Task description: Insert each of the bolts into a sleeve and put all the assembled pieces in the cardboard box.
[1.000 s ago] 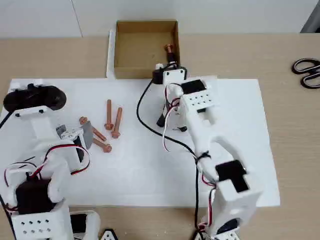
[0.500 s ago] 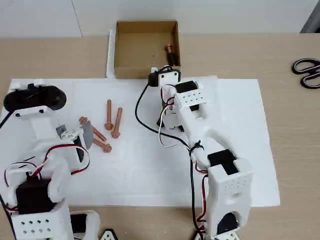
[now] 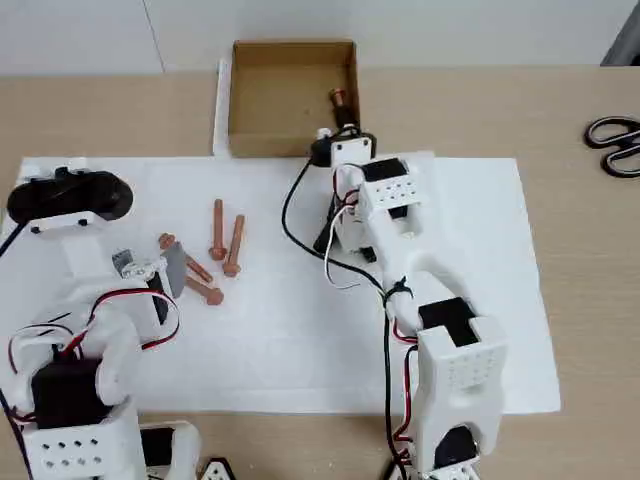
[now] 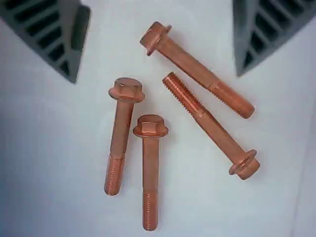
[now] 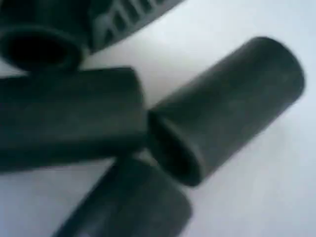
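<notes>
Bolts [image 4: 150, 173] beneath spread left fingers [image 4: 44, 29], sleeves [image 5: 227, 94] touching

Wooden table [image 3: 560, 110] under a white sheet [image 3: 280, 340]
Cardboard box [image 3: 280, 100] at the far edge, scissors [image 3: 615, 145] by the right edge.

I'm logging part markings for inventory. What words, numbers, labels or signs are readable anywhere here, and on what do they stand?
None can be read.
The cardboard box is plain inside and on its walls.
The four bolts show no legible stamp on their heads.
The black sleeves are bare, though blurred at this range.
The white sheet carries no print.
</notes>
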Robot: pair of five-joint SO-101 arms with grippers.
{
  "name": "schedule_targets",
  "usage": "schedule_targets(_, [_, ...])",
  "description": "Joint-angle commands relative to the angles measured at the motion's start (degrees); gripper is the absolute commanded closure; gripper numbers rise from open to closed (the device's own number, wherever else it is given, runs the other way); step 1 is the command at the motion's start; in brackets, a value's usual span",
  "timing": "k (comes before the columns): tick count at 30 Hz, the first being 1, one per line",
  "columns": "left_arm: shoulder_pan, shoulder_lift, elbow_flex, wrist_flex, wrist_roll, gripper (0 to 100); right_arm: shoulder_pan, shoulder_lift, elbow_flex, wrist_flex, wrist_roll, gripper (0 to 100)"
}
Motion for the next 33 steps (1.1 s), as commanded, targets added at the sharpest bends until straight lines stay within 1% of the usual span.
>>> schedule_targets(1, [-0.2,-0.7,-1.8,0.4,-0.4,80,-1.0,0.0,-0.9,1.7,0.9,99.3])
schedule_targets(5, [-0.2,-0.7,-1.8,0.4,-0.4,80,-0.3,-0.7,-1.6,5.4,3.7,99.5])
schedule_targets(8, [-0.2,-0.7,-1.8,0.4,-0.4,80,1.2,-4.1,-3.7,10.8,3.8,99.5])
schedule_targets(14, [-0.2,-0.3,-2.3,1.4,-0.4,80,2.6,-17.7,-8.4,21.7,4.0,99.5])
schedule_targets(18, [-0.2,-0.3,-2.3,1.5,-0.4,80,2.6,-27.6,-9.3,26.5,6.0,99.5])
schedule_targets(23, [-0.2,-0.3,-2.3,1.5,-0.4,80,4.0,-39.2,-5.9,27.4,6.3,99.5])
schedule_targets(28, [-0.2,-0.2,-2.2,1.4,-0.4,80,4.9,-48.5,2.3,27.1,6.3,99.5])
schedule_targets(33, [-0.2,1.6,-2.2,1.1,-0.4,80,7.6,-49.7,9.7,23.8,7.2,99.5])
